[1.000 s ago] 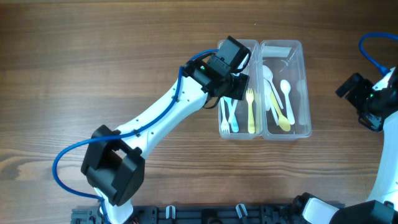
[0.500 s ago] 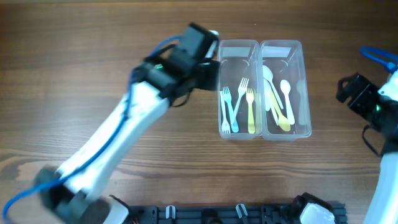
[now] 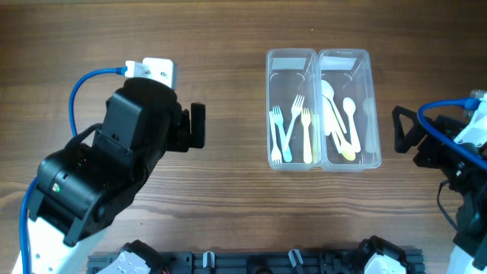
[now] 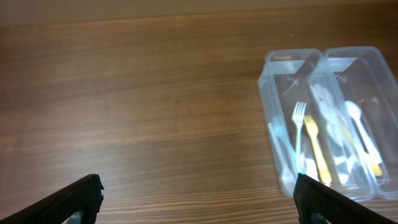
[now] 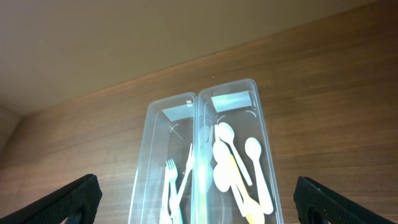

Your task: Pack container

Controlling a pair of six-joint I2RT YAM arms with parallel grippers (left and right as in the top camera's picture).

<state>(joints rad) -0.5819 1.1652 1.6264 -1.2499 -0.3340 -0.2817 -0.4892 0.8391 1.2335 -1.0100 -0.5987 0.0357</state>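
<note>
Overhead, container (image 3: 317, 55) lies lengthwise from near edge to far.

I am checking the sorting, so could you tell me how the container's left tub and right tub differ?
The left tub holds only forks; the right tub holds only spoons. The left tub's pieces lie roughly side by side, while the right tub's are piled across one another and start nearer the far end. Both tubs are clear, equal in size, and include one yellow piece.
</note>
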